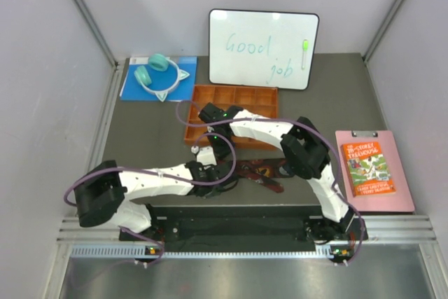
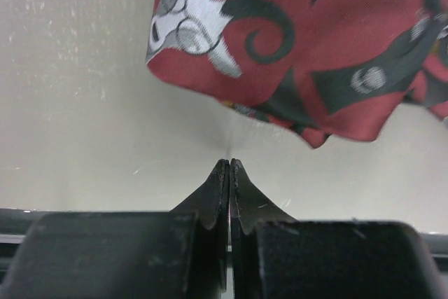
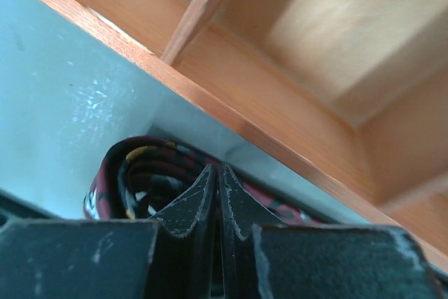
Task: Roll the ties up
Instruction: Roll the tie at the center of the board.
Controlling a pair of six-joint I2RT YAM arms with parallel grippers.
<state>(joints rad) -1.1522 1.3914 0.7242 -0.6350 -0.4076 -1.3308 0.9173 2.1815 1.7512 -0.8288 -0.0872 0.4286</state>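
Note:
A maroon-red tie with a black pattern (image 1: pixel 260 171) lies on the dark table near the front edge. Its rolled-up end (image 2: pixel 315 40) lies just beyond my left gripper (image 2: pixel 229 161), which is shut, empty and a little short of the fabric. In the top view the left gripper (image 1: pixel 222 175) is at the tie's left end. My right gripper (image 3: pixel 218 167) is shut, its tips pressed into the rim of a rolled coil of the tie (image 3: pixel 133 173), right beside the front wall of the orange tray (image 3: pixel 280 117). In the top view the right gripper (image 1: pixel 210 150) is just in front of the tray (image 1: pixel 234 87).
A whiteboard (image 1: pixel 264 48) leans at the back. Teal headphones (image 1: pixel 157 75) rest on a blue folder (image 1: pixel 133 85) at the back left. A pink clipboard (image 1: pixel 392 194) with a book (image 1: pixel 367 167) lies on the right. Both arms cross over the table's middle front.

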